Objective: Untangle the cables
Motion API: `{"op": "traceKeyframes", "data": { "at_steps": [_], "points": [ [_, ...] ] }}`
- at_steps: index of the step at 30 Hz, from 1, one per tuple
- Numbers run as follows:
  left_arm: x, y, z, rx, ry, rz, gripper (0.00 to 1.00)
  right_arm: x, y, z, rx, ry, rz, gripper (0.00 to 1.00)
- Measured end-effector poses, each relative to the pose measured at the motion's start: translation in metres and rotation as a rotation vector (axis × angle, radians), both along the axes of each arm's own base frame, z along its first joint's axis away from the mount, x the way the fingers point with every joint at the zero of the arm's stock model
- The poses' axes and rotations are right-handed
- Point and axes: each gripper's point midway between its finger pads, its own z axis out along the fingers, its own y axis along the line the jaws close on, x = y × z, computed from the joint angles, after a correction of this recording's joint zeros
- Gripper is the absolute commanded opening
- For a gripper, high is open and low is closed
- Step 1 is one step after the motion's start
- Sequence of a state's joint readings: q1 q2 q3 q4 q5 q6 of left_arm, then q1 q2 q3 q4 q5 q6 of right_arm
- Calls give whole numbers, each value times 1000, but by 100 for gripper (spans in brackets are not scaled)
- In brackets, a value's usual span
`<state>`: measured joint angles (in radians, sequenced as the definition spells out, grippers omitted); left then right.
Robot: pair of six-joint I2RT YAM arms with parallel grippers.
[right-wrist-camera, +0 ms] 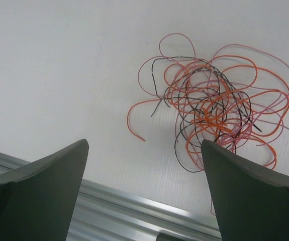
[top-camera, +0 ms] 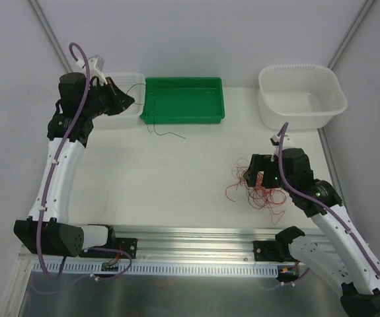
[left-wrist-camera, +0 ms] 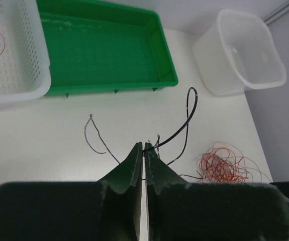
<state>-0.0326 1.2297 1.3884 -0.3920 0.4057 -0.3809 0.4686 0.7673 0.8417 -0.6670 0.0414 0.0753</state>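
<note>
The tangle of cables (top-camera: 269,197) (right-wrist-camera: 212,108), orange-red, pink and black strands looping through one another, is lying on the white table (top-camera: 176,178) in its near right part, close to the aluminium rail (right-wrist-camera: 134,206) along the near edge. Loose ends are straying out of the tangle on every side. The right gripper (top-camera: 262,177) (right-wrist-camera: 144,145) is hovering directly over the tangle with its fingers (right-wrist-camera: 43,186) spread wide, gripping nothing; from its wrist view the cables are showing between and beyond the two pads. Well apart, at the far left, the left gripper (top-camera: 129,100) (left-wrist-camera: 144,146) is pinching a single black cable (left-wrist-camera: 186,120) between its pressed-together fingertips, and the strand's free ends are curling out over the table in front of the green tray (top-camera: 183,99) (left-wrist-camera: 104,50). That gripper is sitting at the right edge of the white basket (top-camera: 120,115) (left-wrist-camera: 33,75), which is standing just left of the tray and holding one thin red cable (left-wrist-camera: 3,45). A white tub (top-camera: 302,96) (left-wrist-camera: 239,50) is standing at the far right corner, beyond the tangle.
</note>
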Motion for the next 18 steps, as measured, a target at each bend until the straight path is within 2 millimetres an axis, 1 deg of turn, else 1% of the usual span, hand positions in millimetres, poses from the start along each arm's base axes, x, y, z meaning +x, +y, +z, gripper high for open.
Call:
{"op": "traceKeyframes", "data": {
  "at_steps": [3,5,8,10,11,14,17,18],
  "points": [
    [21,-15,26,-19,-42,-26,0,-3,-4,13,16,-60,-3,99],
    [40,-24,42,-25,-68,-33,0,-4,-7,19,20,-91,-12,100],
    [73,-32,54,-34,-93,-31,0,-6,-10,24,24,-118,-21,100],
    [98,-37,56,-37,-100,-23,0,-7,-12,22,22,-122,-25,99],
    [112,-38,56,-39,-107,-15,0,-7,-13,20,20,-120,-27,100],
    [150,-43,45,-44,-101,3,0,-10,-15,11,10,-108,-31,100],
    [189,-49,21,-52,-77,21,0,-11,-16,7,5,-101,-33,100],
    [202,-51,9,-53,-67,26,0,-11,-16,6,2,-98,-34,100]
  ]
}}
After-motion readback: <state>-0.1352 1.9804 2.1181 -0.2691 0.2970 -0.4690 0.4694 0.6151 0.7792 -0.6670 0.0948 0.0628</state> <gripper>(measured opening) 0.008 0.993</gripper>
